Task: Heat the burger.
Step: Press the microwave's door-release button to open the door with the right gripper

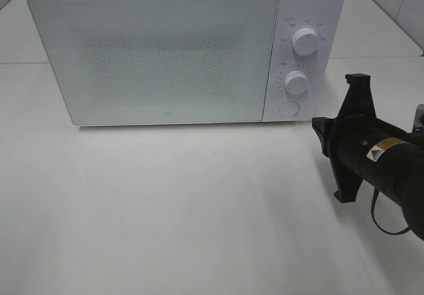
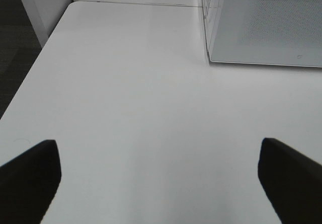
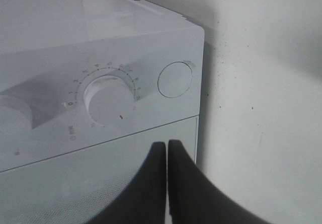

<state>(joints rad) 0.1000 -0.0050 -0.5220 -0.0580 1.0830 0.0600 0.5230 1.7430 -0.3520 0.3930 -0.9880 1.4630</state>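
Observation:
The burger is out of view in every frame. A white microwave point(image 1: 165, 56) stands on the table with its door closed. My right gripper point(image 1: 318, 134) hovers just off the microwave's lower right corner and points toward its control panel. In the right wrist view this gripper point(image 3: 167, 146) is shut with nothing in it, a short way from the lower dial point(image 3: 110, 100) and the round button point(image 3: 175, 79). My left gripper point(image 2: 160, 183) is open and empty over bare table, with the microwave point(image 2: 266, 22) ahead of it to one side. It does not show in the exterior view.
The control panel has an upper dial point(image 1: 305, 40), a lower dial point(image 1: 296, 82) and a round button point(image 1: 289, 109). The white table point(image 1: 165, 209) stretches in front of the microwave. Its left edge point(image 2: 30, 78) drops off to a dark floor.

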